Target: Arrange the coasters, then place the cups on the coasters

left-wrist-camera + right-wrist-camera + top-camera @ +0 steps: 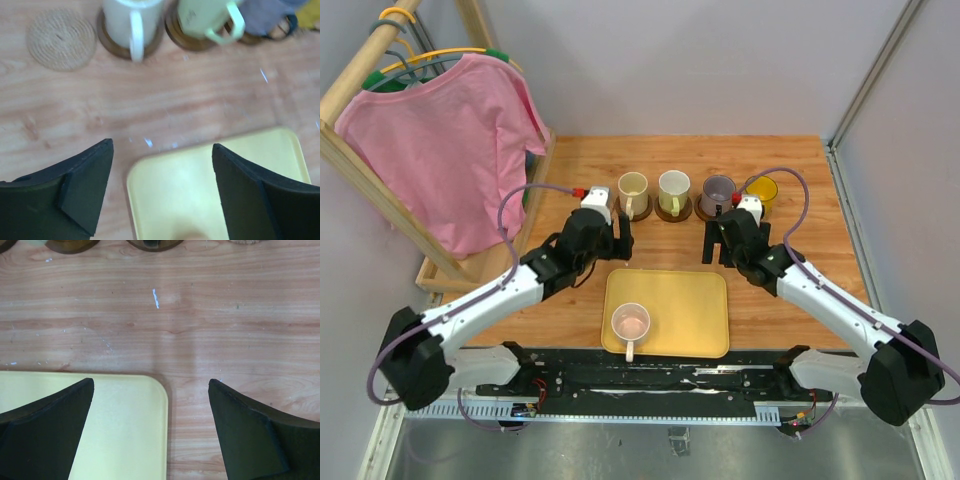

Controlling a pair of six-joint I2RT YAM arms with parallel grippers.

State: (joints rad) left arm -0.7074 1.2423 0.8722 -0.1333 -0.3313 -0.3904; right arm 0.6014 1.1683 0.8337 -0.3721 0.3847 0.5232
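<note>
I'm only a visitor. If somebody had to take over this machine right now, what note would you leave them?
Left gripper: open, empty.
Right gripper: open, empty.
Done: pale yellow cup, whitish-green cup, purple-grey cup and amber cup stand in a row on coasters.
Left: the tan coaster at the row's left end is bare. The pink cup on the yellow tray goes there.
</note>
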